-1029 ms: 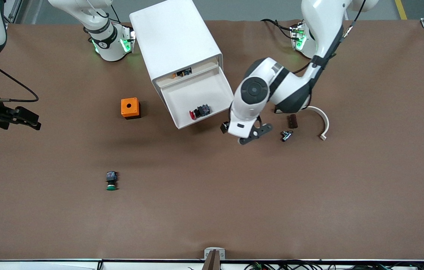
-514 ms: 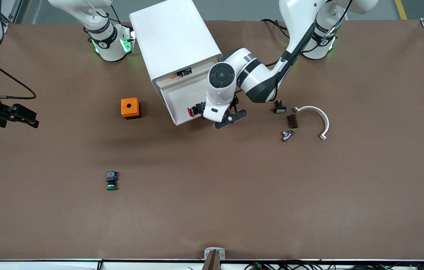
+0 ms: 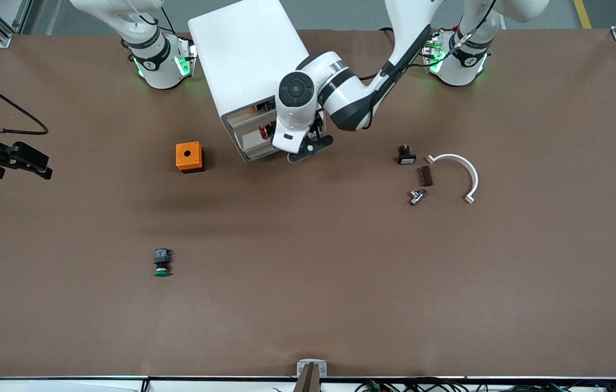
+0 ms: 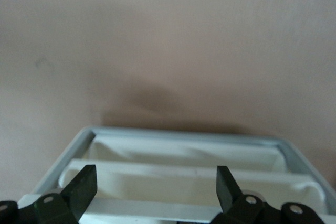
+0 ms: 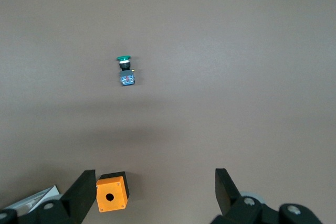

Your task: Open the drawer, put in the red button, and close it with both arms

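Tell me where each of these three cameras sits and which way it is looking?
Front view: high across the table, facing both arms; left end effector at the drawer, right end effector waiting over the table's edge.
Left wrist view: on the left arm, looking along its open fingers at the drawer.
Right wrist view: on the right arm, looking down past open fingers at the orange box and green button.
Shared: front and right wrist views both show the orange box.

Drawer now pushed partly shut by left hand.
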Controlling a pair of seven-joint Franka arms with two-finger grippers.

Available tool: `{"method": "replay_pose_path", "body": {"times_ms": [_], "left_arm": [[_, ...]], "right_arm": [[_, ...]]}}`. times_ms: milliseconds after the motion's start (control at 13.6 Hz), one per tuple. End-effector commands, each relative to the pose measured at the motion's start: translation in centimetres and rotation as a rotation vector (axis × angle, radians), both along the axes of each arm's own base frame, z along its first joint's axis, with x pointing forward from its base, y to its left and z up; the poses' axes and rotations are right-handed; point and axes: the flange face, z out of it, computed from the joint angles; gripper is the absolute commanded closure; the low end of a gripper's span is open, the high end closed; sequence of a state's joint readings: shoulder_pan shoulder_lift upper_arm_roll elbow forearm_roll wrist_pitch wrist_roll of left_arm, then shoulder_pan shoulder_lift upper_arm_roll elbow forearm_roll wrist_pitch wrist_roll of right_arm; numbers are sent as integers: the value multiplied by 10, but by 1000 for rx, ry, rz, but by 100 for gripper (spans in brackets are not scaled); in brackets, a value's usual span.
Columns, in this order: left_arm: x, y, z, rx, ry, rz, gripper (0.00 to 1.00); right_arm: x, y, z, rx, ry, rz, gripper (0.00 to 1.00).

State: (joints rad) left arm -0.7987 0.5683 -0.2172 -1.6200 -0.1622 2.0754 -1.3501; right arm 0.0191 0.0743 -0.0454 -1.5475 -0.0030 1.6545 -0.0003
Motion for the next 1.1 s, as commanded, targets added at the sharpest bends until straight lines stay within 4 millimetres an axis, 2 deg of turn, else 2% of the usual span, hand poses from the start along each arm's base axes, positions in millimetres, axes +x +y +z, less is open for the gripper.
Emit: {"method": "replay_pose_path", "body": {"times_ms": [0,294,441,588,735,882,1029], "left_arm": [[-5,-7,-7,-13,52,27,0],[-8,-10,0,-23,58,25,0],[16,2,10,-37,38,50,0],[64,33,29,-46,-3,114,0],[122,84,53,4,-109,144,0],[166,135,84,46,-209,182,0],[206,197,121,53,-268,270,0]], "right_arm": [[-7,-4,4,-3,-9,-9,0],[-7,-3,4,-3,-9,-6,0],[-7,-2,4,-3,-5,-5,0],[-8,-2,4,-3,-4,-5,0],[-7,-1,4,-3,-5,-3,0],[-7,-1,4,-3,-5,-3,0],[-7,-3,5,-3,-7,-6,0]]}}
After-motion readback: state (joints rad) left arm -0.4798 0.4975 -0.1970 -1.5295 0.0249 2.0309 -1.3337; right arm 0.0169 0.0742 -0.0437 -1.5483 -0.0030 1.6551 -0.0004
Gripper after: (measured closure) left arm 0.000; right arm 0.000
